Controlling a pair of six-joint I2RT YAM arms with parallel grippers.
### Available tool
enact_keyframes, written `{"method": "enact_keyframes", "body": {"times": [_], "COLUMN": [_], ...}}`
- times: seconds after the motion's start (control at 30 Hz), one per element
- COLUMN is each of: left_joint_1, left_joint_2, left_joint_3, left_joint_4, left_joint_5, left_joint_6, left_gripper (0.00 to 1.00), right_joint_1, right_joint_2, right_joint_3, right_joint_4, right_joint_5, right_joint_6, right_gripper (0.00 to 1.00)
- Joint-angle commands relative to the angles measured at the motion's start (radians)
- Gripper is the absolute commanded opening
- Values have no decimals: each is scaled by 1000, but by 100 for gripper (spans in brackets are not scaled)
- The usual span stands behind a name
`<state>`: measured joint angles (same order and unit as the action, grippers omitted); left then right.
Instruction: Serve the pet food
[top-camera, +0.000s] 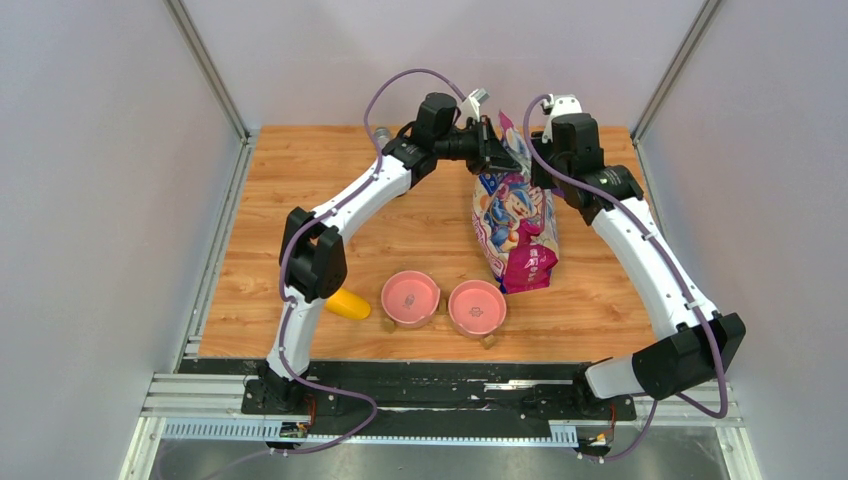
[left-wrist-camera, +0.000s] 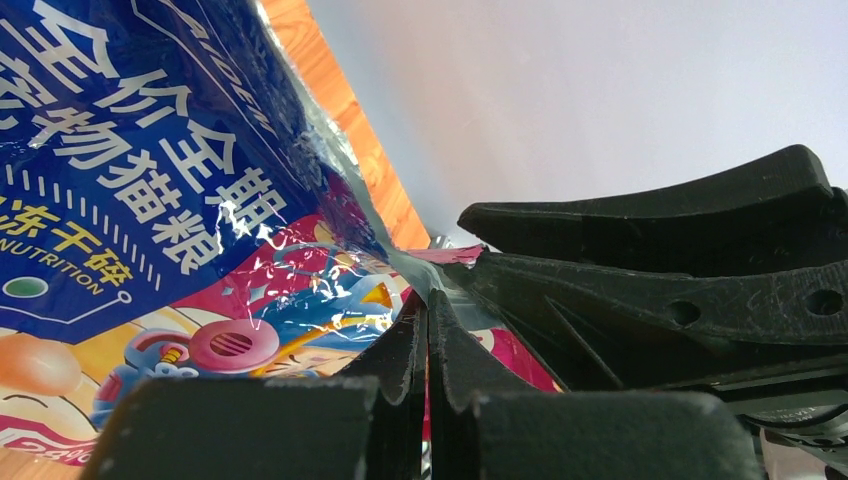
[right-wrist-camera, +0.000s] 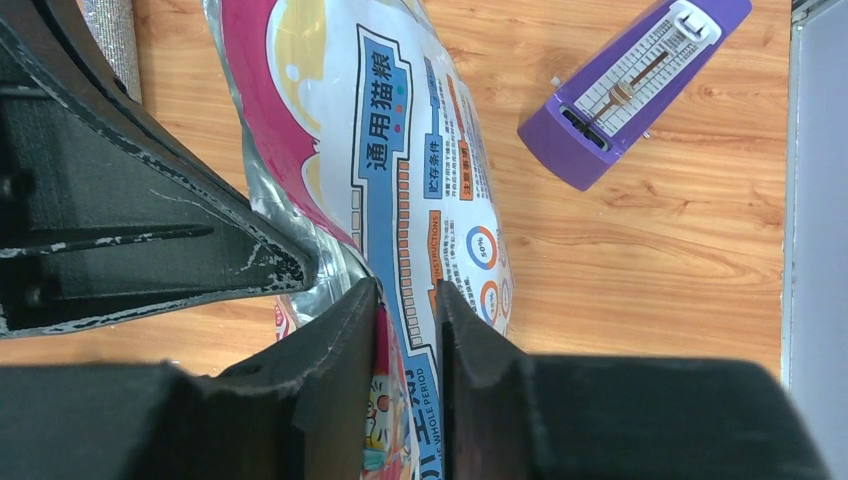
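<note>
Foil at the top edge of the bag (top-camera: 515, 215) is pinched from one side. The left gripper (left-wrist-camera: 428, 300) has its fingers pressed almost flat together on the silver seam. The right gripper (right-wrist-camera: 405, 305) stands open around the same edge just beside it, with only film filling the narrow slot between its fingers. From that hold the bag slants over the far part of the table (top-camera: 300, 180), its pink lower end reaching toward the near side. Pet food shows in no view. Whatever the bag holds is hidden behind its printed skin, and I cannot tell whether the top is sealed or cut. The left pink bowl (top-camera: 410, 297) and the right pink bowl (top-camera: 477, 306) sit side by side just nearer than the bag's lower end. The right one is close to the bag and seemingly not touching it, though the overhead view is too coarse to be sure. A yellow scoop (top-camera: 347, 304) lies to the bag's left beyond both bowls, half under the left arm's elbow. Left of the bag, a broad stretch of bare wood runs beneath the left arm's arch. On the bag's back-panel side, a purple wedge-shaped device (right-wrist-camera: 632, 90) lies well apart from it near the table's edge, with bare board between them.
</note>
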<state>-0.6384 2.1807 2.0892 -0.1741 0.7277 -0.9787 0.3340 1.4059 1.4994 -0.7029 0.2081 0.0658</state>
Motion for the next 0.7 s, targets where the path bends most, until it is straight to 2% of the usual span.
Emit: {"method": "enact_keyframes", "body": {"times": [0.0,0.1,0.17,0.33,0.67], "left_joint_1": [8,8,8,8,18], "left_joint_2": [-12,-14,-14,-16,-86], "left_joint_3": [36,36,35,37,-22], "left_joint_4": [32,30,28,11,-136], "left_joint_5": [29,31,31,29,-102], "left_joint_6": [-2,-1,1,12,94], "left_gripper": [0,0,0,0,0], "right_joint_1": [-18,-20,-20,-24,-123], "right_joint_2": [18,36,45,44,-45], "right_joint_3": [34,32,29,29,26], "right_joint_4": [-79,-100,-111,-114,-84], "right_joint_5": [48,26,7,32,182], "right_joint_6": [1,-1,5,35,266], "right_gripper": [29,28,25,0,0]}}
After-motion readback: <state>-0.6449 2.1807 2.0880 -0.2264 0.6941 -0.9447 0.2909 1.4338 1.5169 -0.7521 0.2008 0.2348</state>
